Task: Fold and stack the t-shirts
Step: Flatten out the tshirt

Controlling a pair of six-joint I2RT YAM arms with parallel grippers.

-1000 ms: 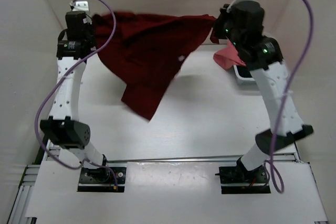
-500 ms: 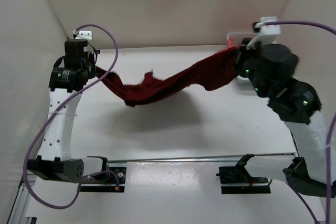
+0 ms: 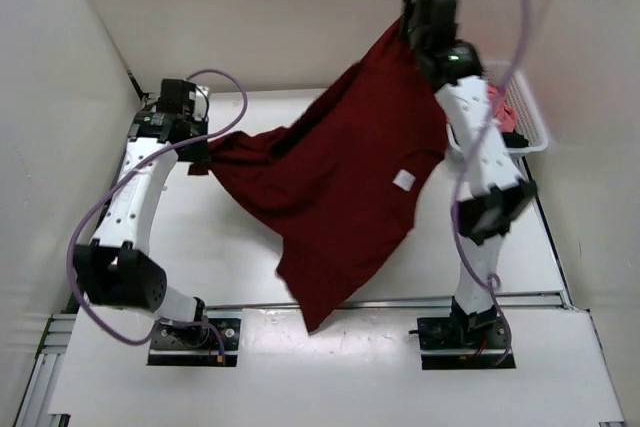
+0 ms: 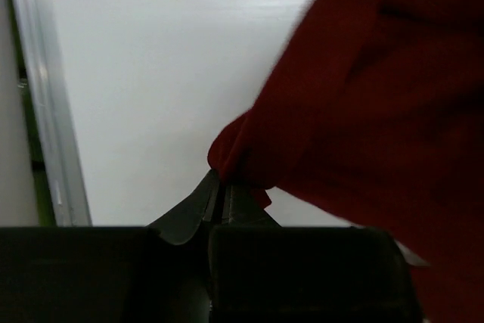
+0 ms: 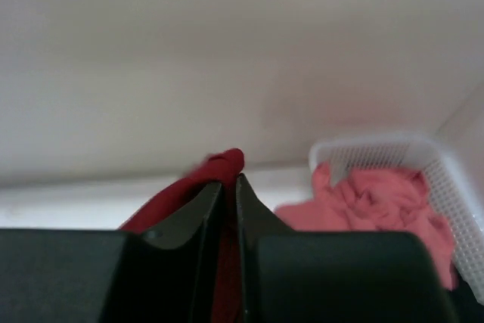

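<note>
Left tool (image 3: 203, 150) and right tool (image 3: 404, 25) are each clamped on the maroon t-shirt (image 3: 340, 197), the right held high, probably to spread it before laying it flat.

We hold our right gripper (image 5: 227, 181) high and far, jaws pinched; our left gripper (image 4: 219, 189) sits low, clamped tight.

Cloth: the maroon t-shirt (image 3: 340, 187) is soft and matt, hanging in loose folds; small white label (image 3: 403, 180) on it, material unclear. The pink shirt (image 5: 370, 202) is matt cloth too, crumpled.
Plastic: the basket (image 5: 454, 194) is white open mesh with a smooth rim. The arm shell (image 3: 135, 197) is white and smooth.
The left gripper (image 4: 221, 187) has fingers (image 4: 189, 217) that are dark and matt — plastic by the look.
The table (image 3: 220, 247) is white and smooth — faint sheen.
</note>
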